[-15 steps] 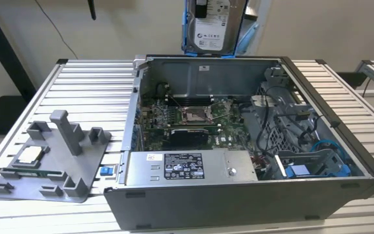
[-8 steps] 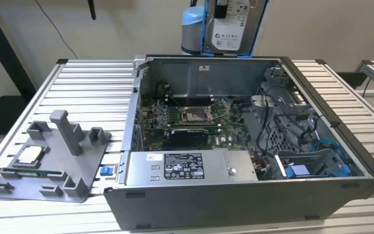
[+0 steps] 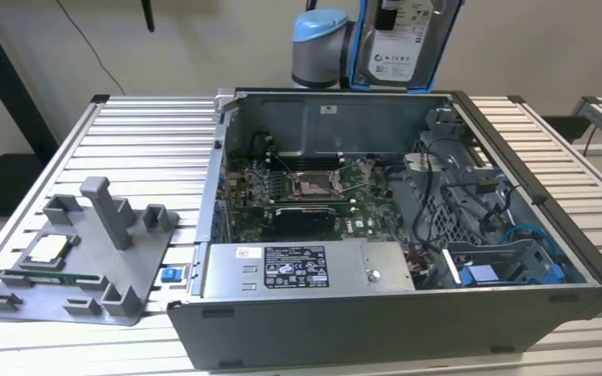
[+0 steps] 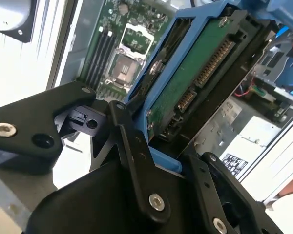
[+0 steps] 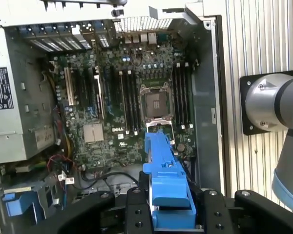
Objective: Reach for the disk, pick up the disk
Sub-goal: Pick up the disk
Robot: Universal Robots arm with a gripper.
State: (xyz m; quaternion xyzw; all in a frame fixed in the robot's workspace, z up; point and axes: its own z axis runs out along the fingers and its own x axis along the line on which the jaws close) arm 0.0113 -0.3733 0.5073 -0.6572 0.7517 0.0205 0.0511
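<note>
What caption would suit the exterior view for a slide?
The gripper holds the disk in its blue bracket, lifted above the rear of the open computer case on the slatted table.

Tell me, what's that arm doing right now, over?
End effector shut on the disk. Disk lifted clear, held above the open computer case. Nothing in the way.

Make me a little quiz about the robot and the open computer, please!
1. True or false: the gripper holds the disk above the computer case.
2. What colour is the frame round the disk? A red, B blue, C yellow.
3. Fill in: on the grey stand lies a small silver ____.

Key: 1 true; 2 B; 3 chip.
</note>
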